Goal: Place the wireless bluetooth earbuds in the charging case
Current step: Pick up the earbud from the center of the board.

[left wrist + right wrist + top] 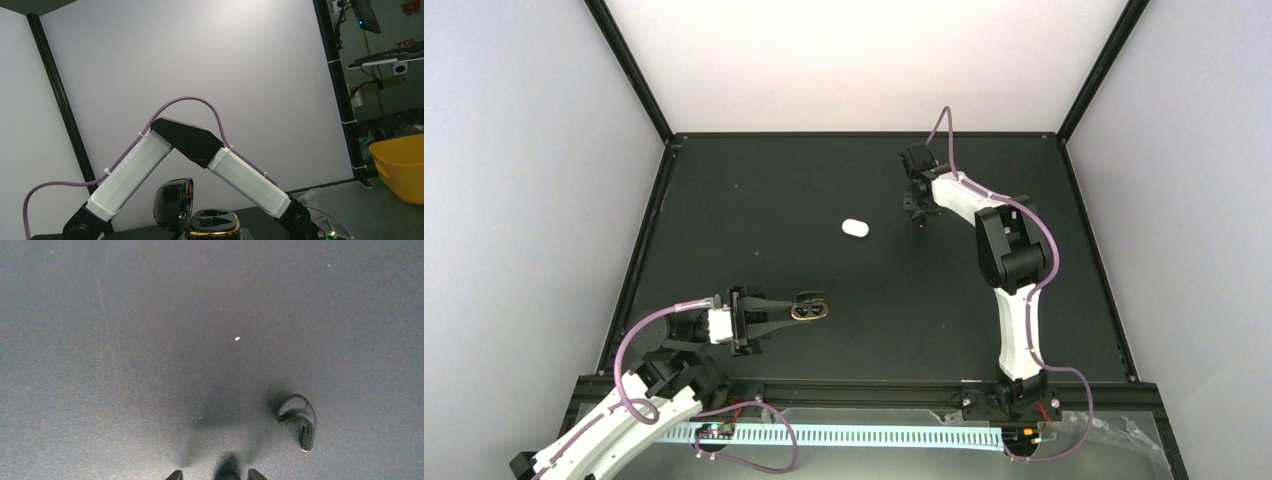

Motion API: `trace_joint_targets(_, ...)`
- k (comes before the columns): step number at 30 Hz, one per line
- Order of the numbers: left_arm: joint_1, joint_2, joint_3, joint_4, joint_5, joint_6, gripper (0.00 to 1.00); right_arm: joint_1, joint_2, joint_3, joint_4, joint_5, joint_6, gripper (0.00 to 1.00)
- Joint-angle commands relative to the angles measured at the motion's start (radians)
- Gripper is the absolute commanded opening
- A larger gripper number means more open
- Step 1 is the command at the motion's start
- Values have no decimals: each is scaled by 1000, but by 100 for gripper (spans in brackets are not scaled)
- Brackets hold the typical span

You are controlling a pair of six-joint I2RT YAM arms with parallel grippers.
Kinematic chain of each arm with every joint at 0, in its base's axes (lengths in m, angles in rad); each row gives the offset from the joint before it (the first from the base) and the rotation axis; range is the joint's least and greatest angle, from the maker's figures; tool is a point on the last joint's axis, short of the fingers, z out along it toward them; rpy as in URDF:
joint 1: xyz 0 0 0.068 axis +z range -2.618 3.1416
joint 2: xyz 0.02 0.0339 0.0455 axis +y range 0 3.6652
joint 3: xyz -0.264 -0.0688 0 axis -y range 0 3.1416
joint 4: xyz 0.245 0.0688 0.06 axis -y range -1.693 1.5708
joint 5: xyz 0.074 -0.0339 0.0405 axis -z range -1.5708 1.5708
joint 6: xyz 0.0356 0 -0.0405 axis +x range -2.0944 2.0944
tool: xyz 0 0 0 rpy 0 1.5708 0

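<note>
One matte black table [754, 190], white walls [524, 150], glossy black gold-rimmed charging case [812, 311] clamped lid-open in left gripper [798, 311], right gripper [215, 475] parted near a dark hooked earbud [298, 420], white oval [854, 228] seen mid-table.

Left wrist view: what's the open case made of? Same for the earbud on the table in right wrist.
The charging case: glossy black, likely hard plastic; its lid shows sharp reflections. Its rim looks gold-toned metal or plated plastic, can't tell. The earbud: dark, smooth, probably plastic; faint sheen along its curve.
</note>
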Motion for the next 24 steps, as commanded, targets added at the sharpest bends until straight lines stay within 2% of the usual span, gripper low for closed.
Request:
trace_joint_targets(1,-5,-15,0,-4,-13,18,1,-3,39,20,-31,25,-13,32)
trace_joint_targets(7,-5,-18,0,-3,-12,19,1,-3,48,17,-38,23,-14,31)
trace_joint_targets(20,-5,-20,0,-3,-12,19,2,-3,40,-20,-31,12,-4,21)
trace_joint_targets(24,-5,-19,0,-2,-11,18,2,-3,30,-38,-29,7,4,22)
